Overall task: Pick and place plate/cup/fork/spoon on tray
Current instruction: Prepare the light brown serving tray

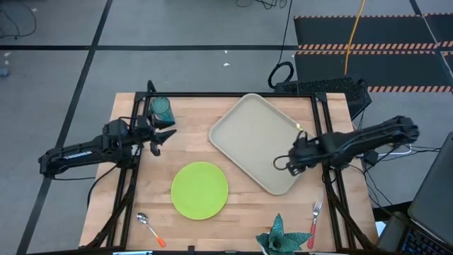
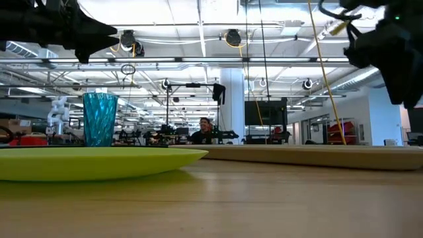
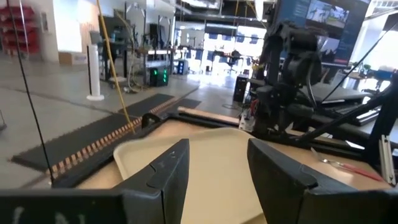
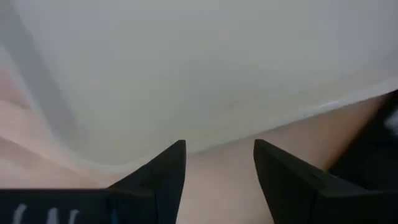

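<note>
Two dark arms reach in over the wooden table (image 1: pixel 241 205) from opposite sides. Largest of the task's things, the beige tray (image 1: pixel 253 138) lies turned at an angle, and the right gripper (image 1: pixel 282 163) hangs over its corner nearest that arm. In the right wrist view its fingers (image 4: pixel 163 174) stand apart with nothing between them; below them the tray's rounded rim crosses the picture and bare wood fills the gap, so the gripper is empty and above the rim rather than clamped on it. It hangs well clear of the table top.

Next in size, the lime-green plate (image 1: pixel 199 190) lies flat between the two grippers, nearer the table's front edge, apart from the tray. In the low view the plate (image 2: pixel 99 160) is cut off at the picture's edge.

The left gripper (image 1: pixel 167 134) hovers just beside the teal cup (image 1: pixel 162 108), which stands upright near the table's far corner on that arm's side. The left wrist view shows its fingers (image 3: pixel 171 171) part open, holding nothing; the cup itself does not show there.

At the front edge, the spoon (image 1: pixel 150 229) lies well away from the left gripper, and the fork (image 1: pixel 313 223) lies beyond the right gripper, beside a spiky teal leafy object (image 1: pixel 276 241) partly cut off by the frame.
</note>
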